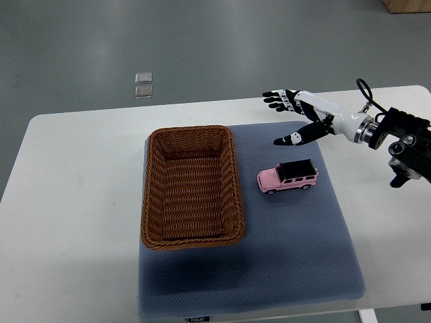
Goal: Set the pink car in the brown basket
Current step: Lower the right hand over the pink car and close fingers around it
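**Right hand poised, car not yet gripped**

Brown basket is sitting empty on the left half of the grey mat, long side running away from the robot. Pink car is resting on its wheels just right of the basket, nose toward it, untouched. Right hand is hovering beyond the car, fingers spread, holding nothing. Judgement: it should be descending over the black roof, pinching across the car's narrow sides, lifting clear of the basket rim.

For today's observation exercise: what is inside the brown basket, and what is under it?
The basket holds nothing; its woven floor shows bare. It sits on a grey mat on the table. The mat beneath it is hidden.
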Tool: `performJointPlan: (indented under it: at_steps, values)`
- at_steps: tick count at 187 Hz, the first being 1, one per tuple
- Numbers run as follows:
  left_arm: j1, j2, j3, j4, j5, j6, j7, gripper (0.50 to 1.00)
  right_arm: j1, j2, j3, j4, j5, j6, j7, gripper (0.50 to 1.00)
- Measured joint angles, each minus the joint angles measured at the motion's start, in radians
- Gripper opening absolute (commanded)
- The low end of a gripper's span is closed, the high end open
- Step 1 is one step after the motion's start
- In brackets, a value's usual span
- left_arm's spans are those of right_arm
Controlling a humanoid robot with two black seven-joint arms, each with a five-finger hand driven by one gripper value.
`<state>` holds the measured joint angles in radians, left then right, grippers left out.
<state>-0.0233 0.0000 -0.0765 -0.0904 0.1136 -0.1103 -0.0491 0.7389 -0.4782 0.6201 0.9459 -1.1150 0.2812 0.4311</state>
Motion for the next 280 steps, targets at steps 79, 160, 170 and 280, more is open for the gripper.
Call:
performJointPlan:
  at_steps: [79,160,170,280]
  values:
    - [-0.001,0.000,0.001,0.000,0.000,0.000,0.000,1.000,-0.001,-0.141,-0.095,0.176,-0.288,-0.046,0.014,0.915]
    - [-0.001,0.000,0.003,-0.002,0.002,0.000,0.000,1.000,0.001,-0.129,-0.246,0.127,-0.405,-0.209,-0.024,0.889]
    - [-0.001,0.000,0.003,-0.002,0.002,0.000,0.000,1.000,0.001,-0.128,-0.247,0.123,-0.412,-0.211,-0.031,0.874]
    - [-0.001,0.000,0.003,-0.002,0.001,0.000,0.000,1.000,0.043,-0.109,-0.327,0.083,-0.434,-0.260,-0.061,0.500]
